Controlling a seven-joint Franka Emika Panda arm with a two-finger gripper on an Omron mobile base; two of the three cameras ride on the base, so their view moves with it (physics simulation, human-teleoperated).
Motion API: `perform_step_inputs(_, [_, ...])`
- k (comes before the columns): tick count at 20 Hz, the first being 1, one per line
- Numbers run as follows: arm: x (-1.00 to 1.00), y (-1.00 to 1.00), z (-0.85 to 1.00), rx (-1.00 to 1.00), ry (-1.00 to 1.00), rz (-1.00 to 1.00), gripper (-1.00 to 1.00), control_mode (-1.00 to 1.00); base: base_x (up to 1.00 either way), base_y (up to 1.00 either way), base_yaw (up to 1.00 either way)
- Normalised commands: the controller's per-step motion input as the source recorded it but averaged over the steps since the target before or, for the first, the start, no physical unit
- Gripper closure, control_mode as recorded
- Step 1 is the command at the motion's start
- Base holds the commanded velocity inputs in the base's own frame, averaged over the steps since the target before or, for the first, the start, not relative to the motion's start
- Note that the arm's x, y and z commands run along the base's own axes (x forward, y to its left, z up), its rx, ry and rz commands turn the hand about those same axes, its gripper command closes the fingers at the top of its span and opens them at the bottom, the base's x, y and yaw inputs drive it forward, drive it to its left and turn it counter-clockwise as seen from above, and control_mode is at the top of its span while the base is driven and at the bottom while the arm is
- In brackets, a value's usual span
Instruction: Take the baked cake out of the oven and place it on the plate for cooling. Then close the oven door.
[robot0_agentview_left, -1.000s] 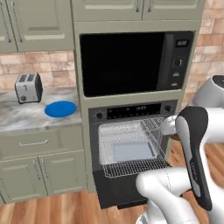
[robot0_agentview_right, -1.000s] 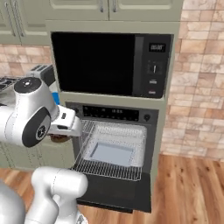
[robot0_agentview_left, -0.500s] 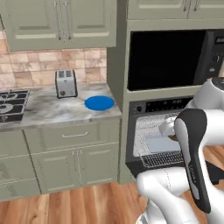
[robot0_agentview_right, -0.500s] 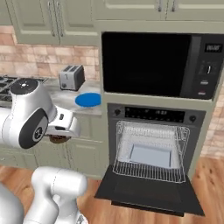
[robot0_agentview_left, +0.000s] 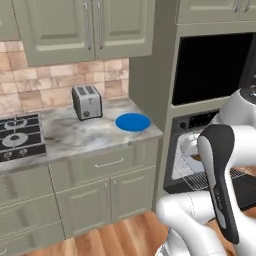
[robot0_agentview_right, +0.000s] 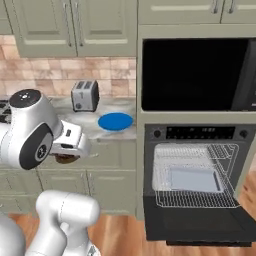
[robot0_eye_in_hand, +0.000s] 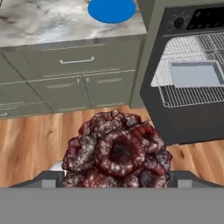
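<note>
Your fingers (robot0_eye_in_hand: 116, 181) stand wide, one at each side of the baked cake (robot0_eye_in_hand: 116, 153), a lumpy, dark brown-red mound carried above the wood floor (robot0_eye_in_hand: 30, 144); their tips are mostly cut off by the frame edge. The oven (robot0_agentview_right: 195, 187) is a black box, its oven door (robot0_agentview_right: 195, 225) dropped flat, with a wire rack (robot0_agentview_right: 195, 192) and a pale tray (robot0_agentview_right: 192, 179) inside. The marbled bench (robot0_agentview_left: 75, 135) bears a boxy metal toaster (robot0_agentview_left: 86, 101) and, near it, the flat round blue plate (robot0_agentview_left: 132, 122), bare.
</note>
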Motion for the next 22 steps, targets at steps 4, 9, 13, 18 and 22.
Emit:
perform_step_inputs(4, [0.0,0.0,0.0,0.0,0.0,0.0,1.0,1.0,0.5,0.77,-0.59])
perform_step_inputs(9, [0.0,0.0,0.0,0.0,0.0,0.0,1.0,1.0,0.56,0.63,-0.53])
perform_step_inputs(13, [0.0,0.0,0.0,0.0,0.0,0.0,1.0,1.0,0.67,0.25,-0.26])
perform_step_inputs(18, [0.0,0.0,0.0,0.0,0.0,0.0,1.0,1.0,0.71,0.05,-0.06])
perform_step_inputs(22, [0.0,0.0,0.0,0.0,0.0,0.0,1.0,1.0,0.57,0.02,0.0])
